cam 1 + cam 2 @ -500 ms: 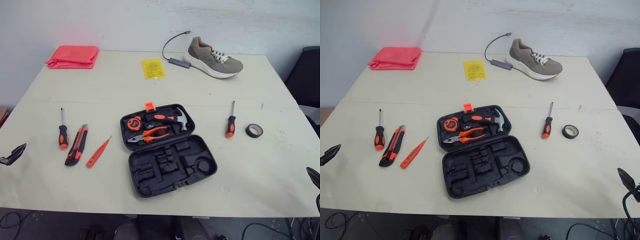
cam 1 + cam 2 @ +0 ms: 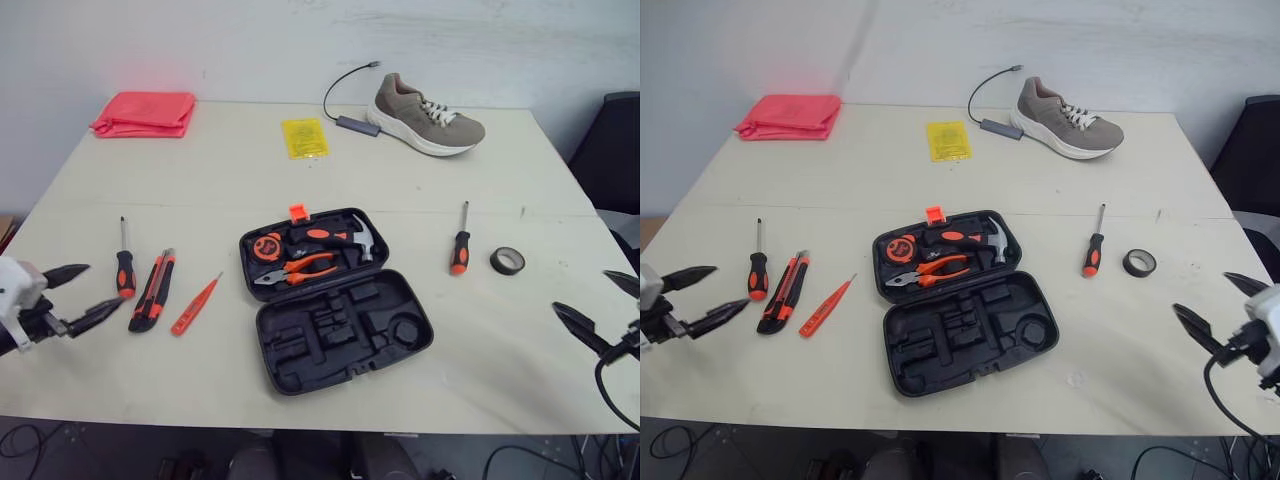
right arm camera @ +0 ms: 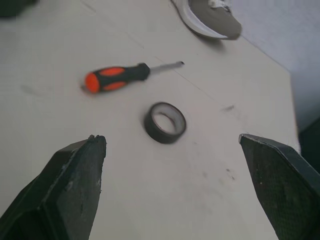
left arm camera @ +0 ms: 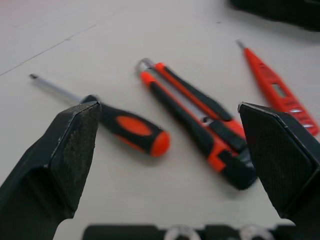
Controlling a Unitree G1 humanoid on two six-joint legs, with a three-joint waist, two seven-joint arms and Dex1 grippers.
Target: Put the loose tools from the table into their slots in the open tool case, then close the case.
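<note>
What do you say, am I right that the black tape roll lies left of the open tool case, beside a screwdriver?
Not quite: the tape roll lies right of the open tool case, beside a screwdriver; the left eye view shows it.

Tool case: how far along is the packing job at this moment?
Seated in the case: hammer, pliers, tape measure. In hand: nothing; left gripper and right gripper hover open. Left: left screwdriver, right screwdriver, knife, tester, tape roll, then closing the case.
</note>
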